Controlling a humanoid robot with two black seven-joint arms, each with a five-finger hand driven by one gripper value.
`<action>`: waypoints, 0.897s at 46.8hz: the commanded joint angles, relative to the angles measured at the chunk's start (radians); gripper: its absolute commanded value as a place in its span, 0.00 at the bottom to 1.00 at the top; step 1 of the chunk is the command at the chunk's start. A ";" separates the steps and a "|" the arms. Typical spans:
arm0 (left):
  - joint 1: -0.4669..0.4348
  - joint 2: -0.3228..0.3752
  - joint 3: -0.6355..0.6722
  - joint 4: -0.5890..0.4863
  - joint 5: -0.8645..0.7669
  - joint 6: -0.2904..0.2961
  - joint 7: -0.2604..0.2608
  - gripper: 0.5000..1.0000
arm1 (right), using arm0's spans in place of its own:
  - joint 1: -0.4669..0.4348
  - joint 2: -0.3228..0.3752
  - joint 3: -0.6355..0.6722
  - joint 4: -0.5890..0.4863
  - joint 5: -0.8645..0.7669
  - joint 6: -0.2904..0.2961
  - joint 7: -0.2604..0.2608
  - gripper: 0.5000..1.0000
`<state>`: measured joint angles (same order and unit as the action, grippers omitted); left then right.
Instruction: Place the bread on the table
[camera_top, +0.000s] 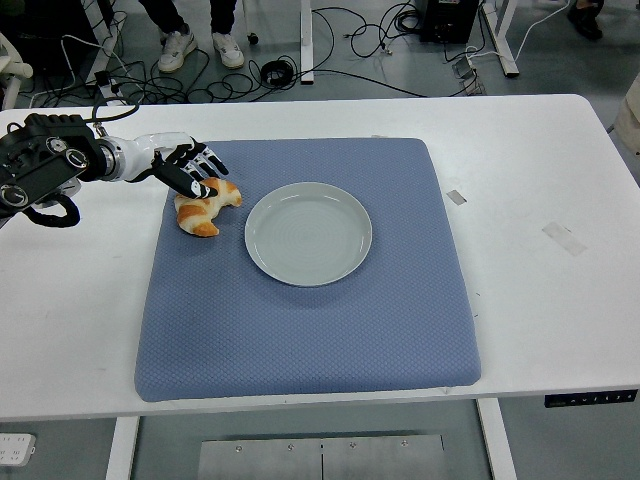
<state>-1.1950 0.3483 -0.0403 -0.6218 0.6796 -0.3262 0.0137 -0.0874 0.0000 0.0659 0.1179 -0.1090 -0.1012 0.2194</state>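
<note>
The white surface (560, 170) carried a blue mat (310, 330) and plate (308, 233). The left hand's (185, 167) fingers (196, 183) lay spread over the bread (205, 204), touching its top without clasping. It looked light, soft, crushable; best pinched gently across its thick middle.

A glossy grey-green floor (360, 60) runs behind the white rectangular table (540, 180), strewn with tangled black cables (350, 30). White metal desk legs (307, 40) stand there, beside a person's white sneakers (200, 47).
</note>
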 joint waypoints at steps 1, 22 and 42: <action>0.000 0.000 0.000 0.004 0.000 0.004 0.000 0.46 | 0.000 0.000 0.000 -0.001 0.000 0.000 0.000 1.00; -0.015 0.001 -0.007 0.005 -0.002 0.006 0.002 0.70 | 0.002 0.000 0.002 0.000 0.000 0.000 0.000 1.00; -0.066 0.003 -0.049 0.007 -0.235 0.007 0.003 0.89 | 0.002 0.000 0.002 0.000 0.000 0.000 0.000 1.00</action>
<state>-1.2486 0.3508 -0.0861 -0.6152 0.4804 -0.3188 0.0171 -0.0869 0.0000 0.0675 0.1181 -0.1090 -0.1012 0.2185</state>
